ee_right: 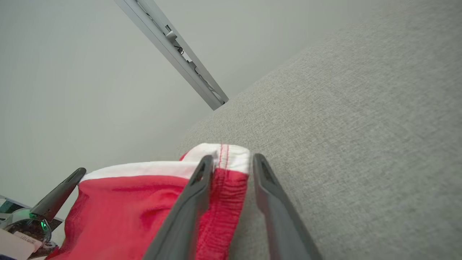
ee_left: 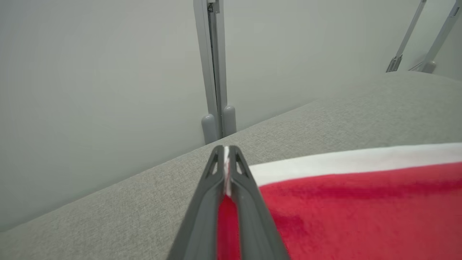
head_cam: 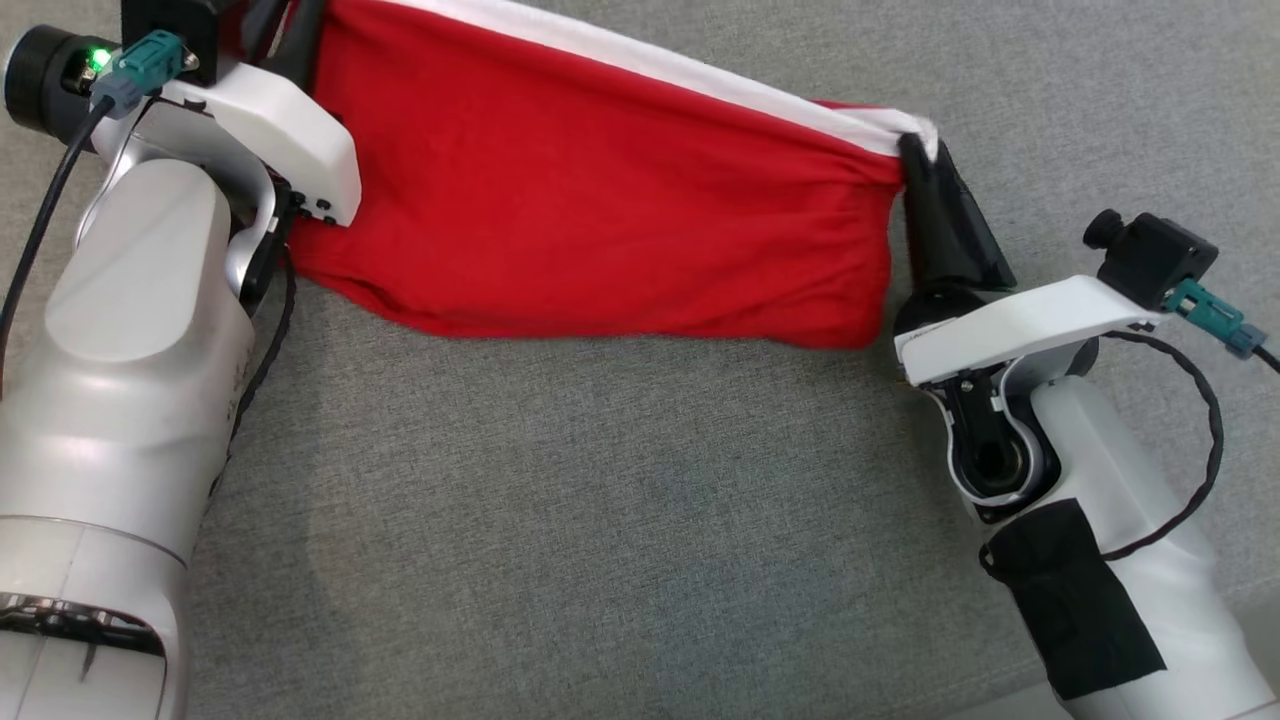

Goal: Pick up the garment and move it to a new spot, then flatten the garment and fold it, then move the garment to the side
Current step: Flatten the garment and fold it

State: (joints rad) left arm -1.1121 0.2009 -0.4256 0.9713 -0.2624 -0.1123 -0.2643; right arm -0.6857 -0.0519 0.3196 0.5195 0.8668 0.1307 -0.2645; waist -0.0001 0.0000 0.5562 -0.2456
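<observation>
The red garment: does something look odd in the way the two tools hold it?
Yes. The right tool stands open around a corner of the garment, with a gap beside one finger, while the left tool is shut on the other end. The cloth is gripped on one side alone, so it could slip there.

right gripper (ee_right: 231,160): jaws parted, garment corner between them
garment (ee_right: 137,202): red, white band on top; stitched hem against one finger, gap to the other
left gripper: one dark finger (ee_right: 59,193) at garment's far corner
surface (ee_right: 361,126): grey fabric
rail (ee_right: 173,50): metal, slanting across pale wall
</observation>
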